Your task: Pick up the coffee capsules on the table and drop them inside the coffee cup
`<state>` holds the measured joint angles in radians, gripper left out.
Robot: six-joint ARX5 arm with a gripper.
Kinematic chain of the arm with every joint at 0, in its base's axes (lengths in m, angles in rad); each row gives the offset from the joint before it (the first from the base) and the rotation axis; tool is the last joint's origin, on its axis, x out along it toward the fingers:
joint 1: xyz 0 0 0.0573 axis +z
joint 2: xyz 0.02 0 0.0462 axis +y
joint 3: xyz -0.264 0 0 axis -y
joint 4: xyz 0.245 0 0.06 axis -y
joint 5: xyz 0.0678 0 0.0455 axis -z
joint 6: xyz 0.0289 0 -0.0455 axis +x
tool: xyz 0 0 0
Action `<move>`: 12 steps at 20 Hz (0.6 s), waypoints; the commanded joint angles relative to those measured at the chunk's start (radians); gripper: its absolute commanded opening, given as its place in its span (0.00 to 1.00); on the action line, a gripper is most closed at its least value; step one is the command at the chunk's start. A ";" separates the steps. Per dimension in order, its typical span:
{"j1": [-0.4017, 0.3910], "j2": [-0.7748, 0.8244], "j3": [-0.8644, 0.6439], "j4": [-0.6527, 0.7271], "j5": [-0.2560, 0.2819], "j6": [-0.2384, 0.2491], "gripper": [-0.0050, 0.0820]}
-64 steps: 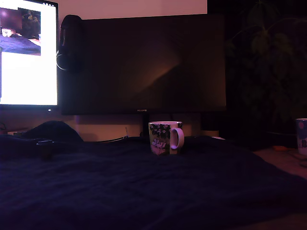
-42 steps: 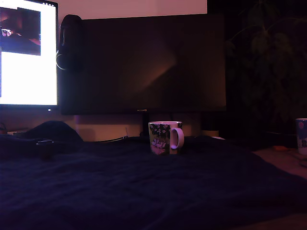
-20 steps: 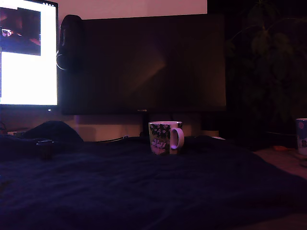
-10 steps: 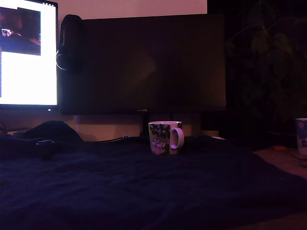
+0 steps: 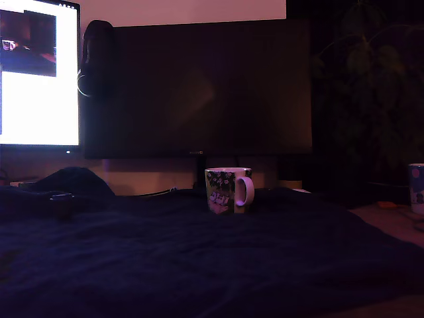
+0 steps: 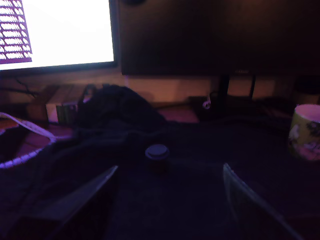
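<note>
One coffee capsule (image 6: pixel 157 156) stands on the table (image 6: pixel 190 200), a dark body under a pale flat rim. My gripper (image 6: pixel 170 169) is open, its two fingers (image 6: pixel 82 197) spread wide on either side, with the capsule a short way beyond the tips and between their lines. The same capsule (image 5: pixel 63 201) shows dimly at the exterior view's left on the navy cloth table (image 5: pixel 218 258). The coffee cup (image 5: pixel 228 190), white with a dark floral print and loop handle, stands upright mid-table; the wrist view catches the coffee cup (image 6: pixel 305 132) at its edge. The gripper does not show in the exterior view.
A big dark monitor (image 5: pixel 199 86) and a lit screen (image 5: pixel 40 73) stand behind the table. A dark bundle of cloth (image 6: pixel 117 110) lies just beyond the capsule. A pale blue-white cup (image 5: pixel 416 189) stands at the exterior view's far right.
Nothing on the table has visibly moved. The small picture on the lit screen has changed, and my gripper has opened and moved level.
</note>
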<state>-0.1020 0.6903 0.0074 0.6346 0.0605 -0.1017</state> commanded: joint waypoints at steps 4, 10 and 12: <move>0.002 0.202 -0.014 0.205 0.010 0.004 0.75; 0.002 0.451 0.003 0.419 0.019 0.002 0.75; 0.002 0.530 0.025 0.467 0.031 0.002 0.75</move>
<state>-0.1020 1.1965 0.0158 1.0798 0.0853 -0.1017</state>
